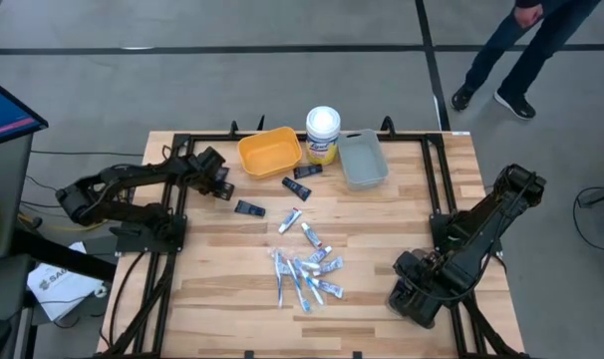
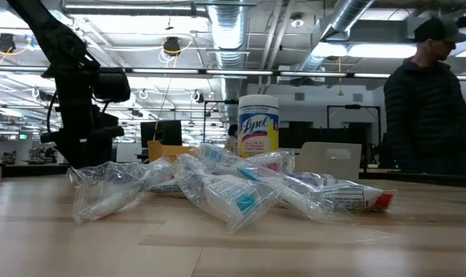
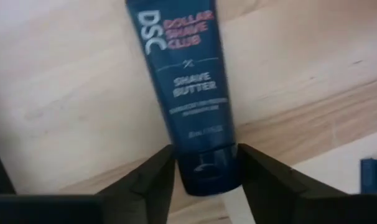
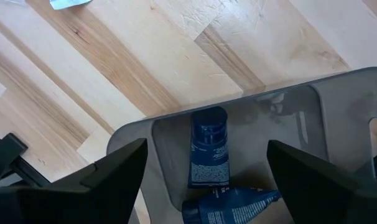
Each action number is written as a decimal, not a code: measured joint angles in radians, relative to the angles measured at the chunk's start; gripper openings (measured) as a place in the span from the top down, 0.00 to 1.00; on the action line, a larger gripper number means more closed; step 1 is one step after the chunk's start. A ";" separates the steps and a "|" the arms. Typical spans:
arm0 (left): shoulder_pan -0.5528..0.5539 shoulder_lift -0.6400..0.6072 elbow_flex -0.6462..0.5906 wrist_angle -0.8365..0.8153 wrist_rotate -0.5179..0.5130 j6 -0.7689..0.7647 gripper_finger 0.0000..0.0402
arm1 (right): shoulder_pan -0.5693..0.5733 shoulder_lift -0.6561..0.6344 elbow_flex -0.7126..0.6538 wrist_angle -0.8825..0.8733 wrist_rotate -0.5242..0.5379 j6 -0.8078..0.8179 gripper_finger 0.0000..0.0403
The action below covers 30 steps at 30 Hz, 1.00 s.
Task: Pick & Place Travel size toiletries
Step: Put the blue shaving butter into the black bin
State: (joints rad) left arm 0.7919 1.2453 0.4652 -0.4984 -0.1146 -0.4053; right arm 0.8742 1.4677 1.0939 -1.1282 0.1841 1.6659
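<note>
The travel size toiletries are spread over the wooden table. A pile of white-and-blue tubes in clear wrappers (image 1: 307, 274) (image 2: 233, 188) lies near the middle, with single tubes (image 1: 289, 220) just beyond it. Loose navy tubes (image 1: 249, 208) (image 1: 296, 187) lie flat near the yellow bin. My left gripper (image 1: 222, 187) (image 3: 206, 162) is beside the yellow bin, shut on a navy shave-butter tube (image 3: 188, 81). My right gripper (image 1: 412, 299) (image 4: 206, 149) is open. Its wrist view shows two navy tubes (image 4: 208, 146) lying in a second, darker grey bin (image 4: 288, 118). My left gripper pinches the navy tube's cap end (image 3: 207, 177) between its two fingers (image 3: 157, 177), one on each side of the cap. The tube's body runs straight away from the fingers over the wood. Whether the tube rests on the table or is lifted cannot be told.
A yellow bin (image 1: 269, 152), a white-lidded yellow Lysol canister (image 1: 323, 135) (image 2: 258, 127) and the grey bin (image 1: 363, 158) stand in a row at the table's far edge. A black frame (image 1: 434, 179) runs along the table's sides. A person (image 2: 433, 100) stands beyond the far right corner.
</note>
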 joint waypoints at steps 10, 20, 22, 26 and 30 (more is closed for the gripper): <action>0.029 -0.002 0.000 0.007 0.041 -0.003 0.70 | 0.000 0.000 0.000 0.001 0.001 0.000 0.20; -0.046 -0.250 0.000 0.018 0.430 -0.159 0.70 | -0.055 -0.131 0.010 0.003 0.294 -0.005 0.20; -0.080 -0.332 0.000 0.049 0.481 -0.214 0.70 | -0.098 -0.178 0.010 0.013 0.373 -0.045 0.20; -0.147 -0.464 0.000 0.179 0.636 -0.349 0.70 | -0.227 -0.262 0.010 0.128 0.454 -0.329 0.20; -0.217 -0.532 0.002 0.375 0.762 -0.526 0.70 | -0.376 -0.293 0.010 0.352 0.444 -0.795 0.20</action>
State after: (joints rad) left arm 0.5747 0.7136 0.4671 -0.1229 0.6473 -0.9314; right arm 0.4983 1.1750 1.1038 -0.7764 0.6283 0.8711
